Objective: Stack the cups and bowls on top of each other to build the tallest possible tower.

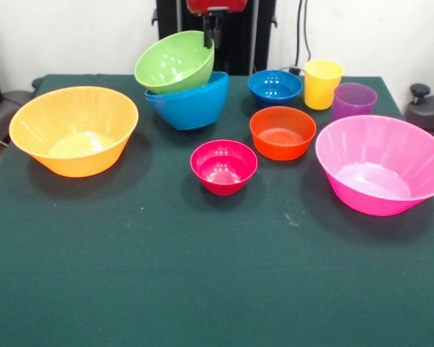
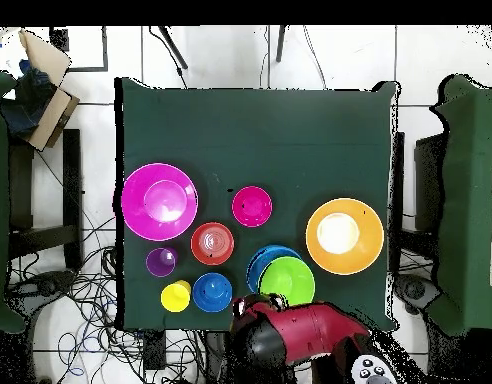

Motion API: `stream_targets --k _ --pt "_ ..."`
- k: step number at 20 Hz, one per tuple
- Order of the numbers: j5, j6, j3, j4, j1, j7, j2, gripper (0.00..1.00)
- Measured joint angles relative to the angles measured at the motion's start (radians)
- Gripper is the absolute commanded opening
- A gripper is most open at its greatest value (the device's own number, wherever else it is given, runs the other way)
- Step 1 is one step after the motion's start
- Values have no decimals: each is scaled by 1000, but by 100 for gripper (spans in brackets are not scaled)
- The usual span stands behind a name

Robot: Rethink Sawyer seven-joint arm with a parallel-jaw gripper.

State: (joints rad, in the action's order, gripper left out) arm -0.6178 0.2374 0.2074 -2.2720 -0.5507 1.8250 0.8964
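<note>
The lower part of the front view is bare dark green tabletop [image 1: 202, 289]. Just above the frame's middle stands the small crimson bowl [image 1: 223, 167], upright and apart from the rest. To its right, at the frame's right edge, sits the large pink bowl [image 1: 380, 165], and at the left edge the large orange bowl [image 1: 74, 130], both upright and well apart from one another. Up and right of the crimson bowl is the small orange-red bowl [image 1: 282, 133], close to it but not touching. Behind that, in the upper right, the translucent purple cup [image 1: 354, 100] stands just beside the pink bowl's rim, the yellow cup [image 1: 322, 84] is immediately up and left of the purple one, and the small dark blue bowl [image 1: 275, 87] stands just left of the yellow cup. In the upper middle, a medium light blue bowl [image 1: 191, 105] carries the green bowl [image 1: 175, 62], which is tilted with its opening turned toward the camera and the lower left; these two make the only stack on the cloth. The pincer [image 1: 213, 30] comes down from the top edge at the green bowl's upper right rim, its fingers closed on that rim. In the overhead view the green bowl [image 2: 286, 281] overlaps the blue one just above the red arm [image 2: 310, 335].
</note>
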Motion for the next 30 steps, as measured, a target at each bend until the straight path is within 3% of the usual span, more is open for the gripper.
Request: stream_targets --k 13,24,30 --pt "23 7 15 101 28 0 -25 0" --pt "28 -25 -21 146 157 0 -143 0" --pt "28 -54 -53 146 193 0 -180 0"
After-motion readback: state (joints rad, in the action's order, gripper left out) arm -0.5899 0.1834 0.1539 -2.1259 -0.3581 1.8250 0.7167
